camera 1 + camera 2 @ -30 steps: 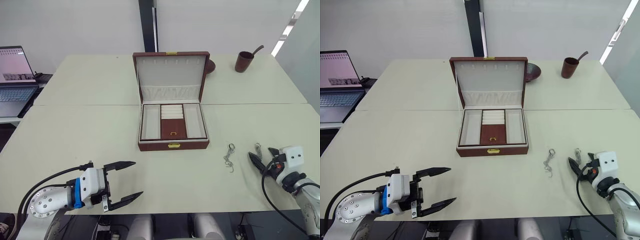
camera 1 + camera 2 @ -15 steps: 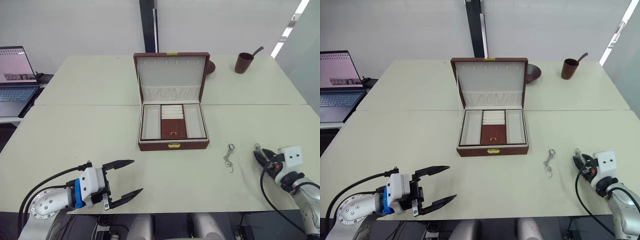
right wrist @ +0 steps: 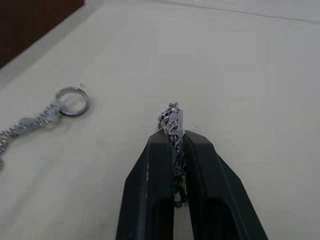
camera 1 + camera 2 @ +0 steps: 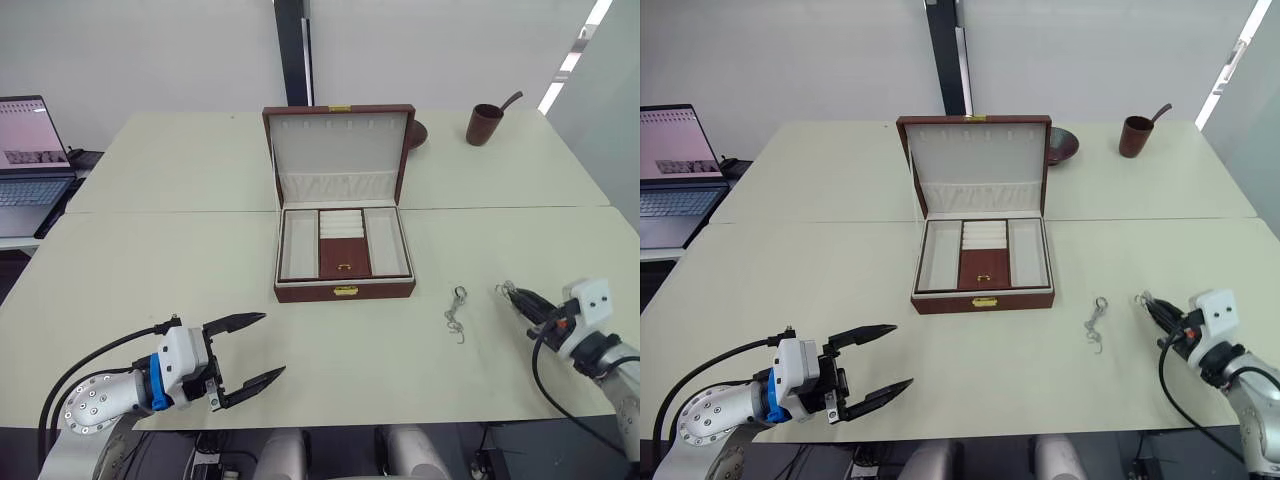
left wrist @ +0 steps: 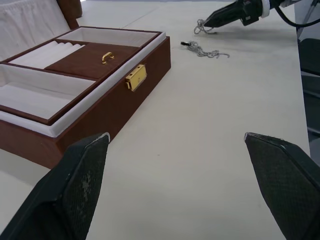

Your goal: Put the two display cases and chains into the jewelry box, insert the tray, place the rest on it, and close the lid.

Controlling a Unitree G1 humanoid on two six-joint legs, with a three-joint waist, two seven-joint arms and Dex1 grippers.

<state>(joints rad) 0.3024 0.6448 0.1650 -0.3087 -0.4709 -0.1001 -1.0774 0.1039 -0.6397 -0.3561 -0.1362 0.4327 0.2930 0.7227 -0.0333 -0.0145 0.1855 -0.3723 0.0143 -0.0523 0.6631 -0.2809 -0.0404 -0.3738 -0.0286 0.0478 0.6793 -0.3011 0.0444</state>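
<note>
The jewelry box [image 4: 345, 292] stands open at the table's centre, its lid [image 4: 338, 150] upright behind it. The tray [image 4: 344, 258] sits inside, its brown flap with the gold knob in the middle section. One silver chain [image 4: 456, 312] lies on the table to the right of the box. Further right, my right gripper [image 4: 507, 293] is shut on another silver chain [image 3: 171, 119], which sticks out past the fingertips [image 3: 197, 142]. My left gripper [image 4: 270, 345] hovers open and empty over the near left of the table. The display cases are out of view.
A laptop [image 4: 30, 150] sits on a side table at far left. A brown cup [image 4: 484, 124] with a spoon stands at the back right. A dark bowl [image 4: 417, 133] is partly hidden behind the lid.
My right gripper has gone from open to shut on the chain at the right and risen slightly with it. The left arm has barely moved.
</note>
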